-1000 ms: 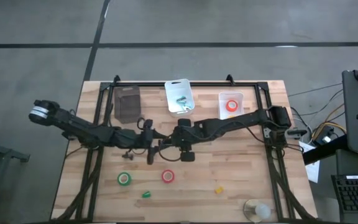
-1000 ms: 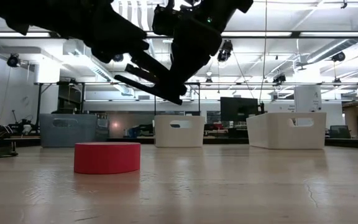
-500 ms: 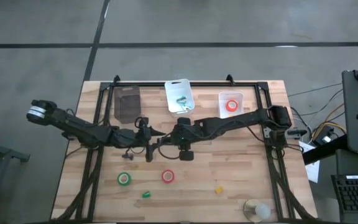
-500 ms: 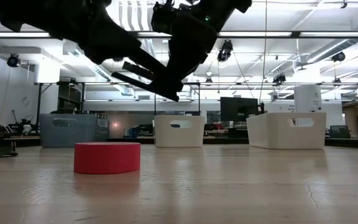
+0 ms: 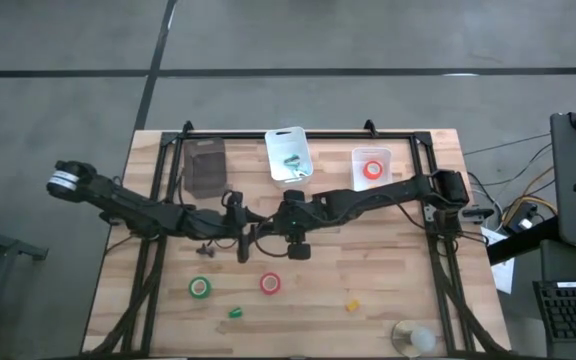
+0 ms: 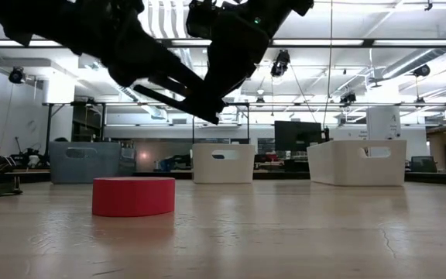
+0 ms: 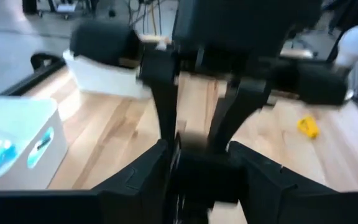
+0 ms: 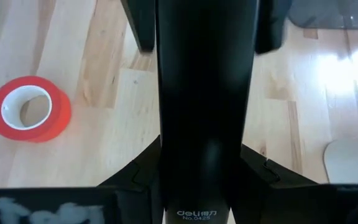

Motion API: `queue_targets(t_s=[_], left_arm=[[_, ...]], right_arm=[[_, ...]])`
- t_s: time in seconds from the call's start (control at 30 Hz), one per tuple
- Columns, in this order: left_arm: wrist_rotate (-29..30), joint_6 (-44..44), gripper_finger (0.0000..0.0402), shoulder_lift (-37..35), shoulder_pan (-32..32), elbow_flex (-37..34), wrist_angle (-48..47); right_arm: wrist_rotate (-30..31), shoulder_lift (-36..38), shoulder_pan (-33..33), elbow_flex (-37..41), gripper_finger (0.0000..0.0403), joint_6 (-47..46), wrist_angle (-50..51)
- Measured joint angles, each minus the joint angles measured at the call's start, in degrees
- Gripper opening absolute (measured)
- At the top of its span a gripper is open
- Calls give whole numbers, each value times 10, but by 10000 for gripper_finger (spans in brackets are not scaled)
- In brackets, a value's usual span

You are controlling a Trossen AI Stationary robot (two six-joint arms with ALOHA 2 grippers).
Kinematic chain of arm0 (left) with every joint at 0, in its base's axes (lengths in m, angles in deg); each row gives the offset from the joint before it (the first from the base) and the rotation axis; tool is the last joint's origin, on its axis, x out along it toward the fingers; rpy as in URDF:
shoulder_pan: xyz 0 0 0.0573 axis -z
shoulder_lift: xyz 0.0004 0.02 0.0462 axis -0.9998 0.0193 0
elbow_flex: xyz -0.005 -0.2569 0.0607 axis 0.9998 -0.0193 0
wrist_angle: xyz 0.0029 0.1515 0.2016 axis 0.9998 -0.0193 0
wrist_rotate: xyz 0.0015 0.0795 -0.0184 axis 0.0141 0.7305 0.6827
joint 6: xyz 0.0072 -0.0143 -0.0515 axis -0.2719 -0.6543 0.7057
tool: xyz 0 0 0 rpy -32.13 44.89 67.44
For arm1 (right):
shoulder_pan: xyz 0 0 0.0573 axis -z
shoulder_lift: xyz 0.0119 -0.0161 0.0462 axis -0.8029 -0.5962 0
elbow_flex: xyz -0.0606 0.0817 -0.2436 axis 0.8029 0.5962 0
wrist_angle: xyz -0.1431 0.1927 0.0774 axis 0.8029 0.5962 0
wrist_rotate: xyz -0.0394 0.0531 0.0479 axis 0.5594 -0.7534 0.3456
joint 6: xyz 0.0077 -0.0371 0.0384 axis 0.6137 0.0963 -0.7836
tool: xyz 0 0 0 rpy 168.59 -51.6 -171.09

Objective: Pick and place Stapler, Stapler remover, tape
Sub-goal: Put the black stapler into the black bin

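Note:
A black stapler [image 5: 261, 231] hangs in the air over the table's middle, between my two grippers. My left gripper [image 5: 245, 233] comes at it from the left and my right gripper [image 5: 274, 228] from the right; both are shut on it. In the low view the stapler [image 6: 178, 93] slants down to the right, high above the table. A red tape roll [image 5: 270, 283], a green tape roll [image 5: 200, 287] and a small yellow block [image 5: 352, 303] lie flat on the wood. Another red roll [image 5: 372, 170] lies in the right white bin. A small green object [image 5: 235, 312] lies near the front. My left gripper pinches the stapler's left end [image 7: 204, 177] between its two fingers, which come level from the table's left and lie along it. The stapler is lifted clear. My right gripper pinches the stapler's body [image 8: 207, 143] between its fingers [image 8: 146, 171], coming steeply down from the table's right, along its length. The stapler's far end [image 8: 207, 25] reaches out past them to the left gripper's fingers.
At the far edge stand a grey bin [image 5: 205, 165], a white bin [image 5: 273, 160] holding small green things, and a white bin [image 5: 386, 156]. A clear object [image 5: 413, 338] sits near the front right corner. Bare wood lies in front of the arms.
Both grippers stay on the stapler. In the low view the stapler has risen slightly.

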Motion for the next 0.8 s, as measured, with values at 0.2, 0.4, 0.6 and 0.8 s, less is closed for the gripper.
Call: queue_targets(t_s=[0.2, 0.4, 0.6, 0.8], left_arm=[[-7, -4, 136, -3, 0, 0, 1], [-19, -4, 130, -3, 0, -1, -5], [10, 0, 135, -14, 0, -3, -42], [52, 21, 130, -46, 0, -3, -108]], right_arm=[[0, -1, 0, 0, 127, 1, 0], [2, -2, 0, 1, 129, 1, -2], [11, -2, 2, 2, 155, 0, -10], [13, -1, 6, 2, 191, 0, -7]])
